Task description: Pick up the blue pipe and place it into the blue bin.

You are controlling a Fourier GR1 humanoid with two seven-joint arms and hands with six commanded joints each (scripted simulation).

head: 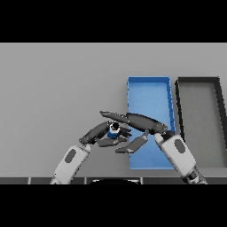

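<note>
Small blue pipe (114, 129) pinched in curled left hand (100, 133), just left of blue rectangular bin (148, 83); right hand (137, 120), fingers straight, overhangs it, likely about to take it over.

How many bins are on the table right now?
2. The blue bin sits right of centre, its near part partly covered by the right hand. The black bin stands beside it, further right, at the picture's edge. No others show.
</note>
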